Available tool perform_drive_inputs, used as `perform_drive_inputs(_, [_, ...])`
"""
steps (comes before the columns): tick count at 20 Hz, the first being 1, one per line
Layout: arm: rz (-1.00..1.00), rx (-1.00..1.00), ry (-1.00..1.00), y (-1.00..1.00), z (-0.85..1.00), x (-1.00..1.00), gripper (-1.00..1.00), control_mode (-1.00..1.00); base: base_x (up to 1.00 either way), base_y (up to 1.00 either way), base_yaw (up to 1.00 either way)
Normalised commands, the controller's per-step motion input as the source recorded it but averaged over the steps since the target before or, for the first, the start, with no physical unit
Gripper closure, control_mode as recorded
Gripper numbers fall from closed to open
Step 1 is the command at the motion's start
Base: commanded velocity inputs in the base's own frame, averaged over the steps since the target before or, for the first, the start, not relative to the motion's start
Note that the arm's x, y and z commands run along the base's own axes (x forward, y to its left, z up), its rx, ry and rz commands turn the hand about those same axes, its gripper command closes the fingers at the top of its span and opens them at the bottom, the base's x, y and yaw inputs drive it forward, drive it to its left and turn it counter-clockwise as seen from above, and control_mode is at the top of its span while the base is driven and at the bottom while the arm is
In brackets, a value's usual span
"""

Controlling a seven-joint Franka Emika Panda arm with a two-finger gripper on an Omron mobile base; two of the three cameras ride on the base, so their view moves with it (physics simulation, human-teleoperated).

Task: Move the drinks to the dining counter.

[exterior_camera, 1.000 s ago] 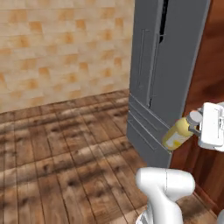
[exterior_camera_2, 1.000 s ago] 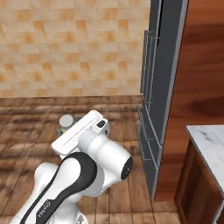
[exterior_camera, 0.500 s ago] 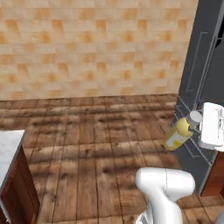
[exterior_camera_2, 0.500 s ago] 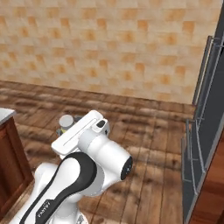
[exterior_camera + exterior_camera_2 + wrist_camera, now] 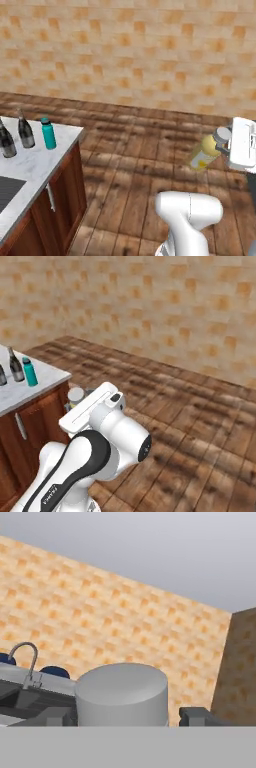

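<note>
My gripper [image 5: 224,145] is shut on the yellow bottle [image 5: 204,153], which hangs tilted above the wooden floor at the right. In the hand view its grey cap [image 5: 122,694] sits between my two dark fingertips [image 5: 197,716]. The dining counter [image 5: 35,160], marble-topped on a wooden base, stands at the lower left. On it are two dark glass bottles [image 5: 25,131] [image 5: 6,140] and a teal bottle [image 5: 48,133] with a dark cap. The right base view shows the same counter [image 5: 30,391] with a dark bottle [image 5: 16,367], the teal bottle [image 5: 30,371] and the held bottle's cap [image 5: 76,394].
A black sink [image 5: 7,187] is set into the counter, and its thin metal tap [image 5: 27,657] shows in the hand view. A tan tiled wall [image 5: 130,55] runs across the back. Open wooden floor [image 5: 135,150] lies between the counter and the gripper.
The whole picture has swept sideways as the base turned: the grey fridge left the views and the dining counter came in at the left. The yellow bottle stays in my gripper.
</note>
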Motion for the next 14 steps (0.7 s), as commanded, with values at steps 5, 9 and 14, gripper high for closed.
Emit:
perform_drive_inputs(5, [0.00, 0.00, 0.00, 0.00, 0.00, 0.00, 1.00, 1.00, 0.00, 0.33, 0.53])
perform_drive_inputs(9, [0.00, 0.00, 0.00, 0.00, 0.00, 0.00, 1.00, 1.00, 0.00, 0.27, 0.53])
perform_drive_inputs(14, [0.00, 0.00, 0.00, 0.00, 0.00, 0.00, 1.00, 1.00, 0.00, 0.27, 0.53])
